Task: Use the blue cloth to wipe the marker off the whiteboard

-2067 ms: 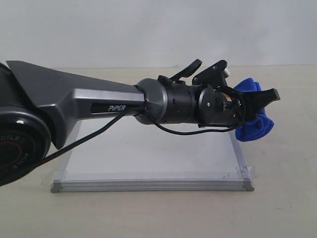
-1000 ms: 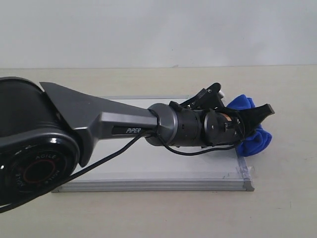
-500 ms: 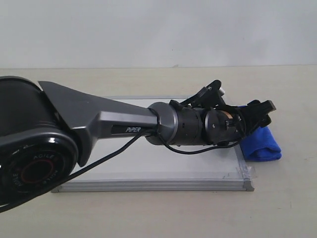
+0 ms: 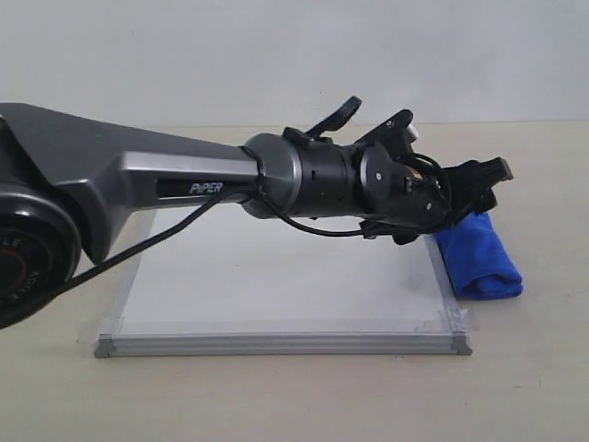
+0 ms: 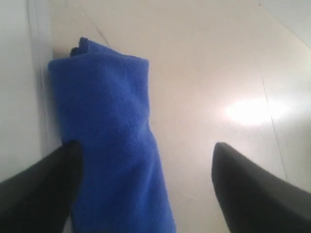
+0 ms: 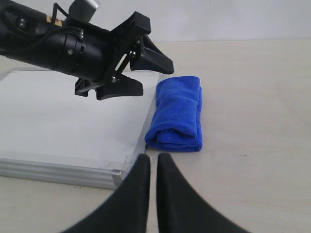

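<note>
The blue cloth (image 4: 479, 262) lies folded on the table, against the right edge of the whiteboard (image 4: 276, 285). My left gripper (image 4: 485, 187) hangs open just above the cloth's far end, apart from it. In the left wrist view the cloth (image 5: 112, 136) sits below the spread fingers of that gripper (image 5: 146, 150), nearer one finger. The right wrist view shows the cloth (image 6: 177, 114), the board (image 6: 58, 116) and the open left gripper (image 6: 154, 77). My right gripper (image 6: 152, 158) is shut on nothing, near the board's front right corner. No marker line shows on the visible board.
My left arm (image 4: 184, 189) stretches across the whiteboard from the left and hides part of its surface. The beige table (image 4: 534, 368) runs around the board, with a pale wall behind. Clear tape marks the board's front right corner (image 4: 451, 322).
The left gripper held the bunched cloth over the board's right edge, then opened and let it go. The cloth now lies on the table and the arm has risen.
</note>
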Available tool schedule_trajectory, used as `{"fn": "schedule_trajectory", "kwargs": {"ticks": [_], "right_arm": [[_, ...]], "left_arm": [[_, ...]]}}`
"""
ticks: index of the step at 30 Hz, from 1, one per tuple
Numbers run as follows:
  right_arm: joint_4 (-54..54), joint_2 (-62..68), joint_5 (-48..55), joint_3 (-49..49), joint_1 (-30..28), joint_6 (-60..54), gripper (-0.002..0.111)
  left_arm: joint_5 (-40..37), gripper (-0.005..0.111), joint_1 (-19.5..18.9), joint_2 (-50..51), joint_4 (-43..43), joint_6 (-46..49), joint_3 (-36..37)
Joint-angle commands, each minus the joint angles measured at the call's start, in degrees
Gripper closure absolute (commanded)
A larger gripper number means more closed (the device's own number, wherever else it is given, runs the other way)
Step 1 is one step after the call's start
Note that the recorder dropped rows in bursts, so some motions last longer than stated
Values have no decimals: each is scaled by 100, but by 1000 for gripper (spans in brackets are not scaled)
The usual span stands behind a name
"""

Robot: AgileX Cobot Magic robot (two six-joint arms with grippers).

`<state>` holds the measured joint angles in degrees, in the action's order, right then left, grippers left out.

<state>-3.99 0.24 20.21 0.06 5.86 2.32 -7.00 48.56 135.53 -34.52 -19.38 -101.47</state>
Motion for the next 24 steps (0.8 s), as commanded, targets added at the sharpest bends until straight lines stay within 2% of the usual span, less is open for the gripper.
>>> {"fn": "schedule_trajectory", "kwargs": {"ticks": [1, 4, 7, 8, 11, 15, 17, 24], "right_arm": [[6, -24, -29, -6, -13, 13, 107], [6, -24, -29, -6, -13, 13, 107], [6, -24, -29, -6, -13, 13, 107], [6, -24, -29, -6, -13, 13, 107], [6, -24, -40, -6, -13, 13, 107], [6, -24, -51, -6, -13, 13, 107], [6, -24, -51, -6, -13, 13, 107], [6, -24, -51, -6, -13, 13, 107]], "left_arm": [[-652, 55, -228, -228, 679, -85, 109], [-718, 71, -364, -527, 1004, -114, 435], [-911, 97, -401, -935, 1845, -186, 809], [-911, 102, -414, -1080, 2023, -273, 972], [-912, 102, -617, -1671, 2799, -952, 1743], [-855, 102, -759, -2298, 3652, -1363, 2655], [-534, 102, -769, -2704, 3761, -1426, 3143], [1389, 102, -728, -4263, 3735, -1530, 5254]]}}
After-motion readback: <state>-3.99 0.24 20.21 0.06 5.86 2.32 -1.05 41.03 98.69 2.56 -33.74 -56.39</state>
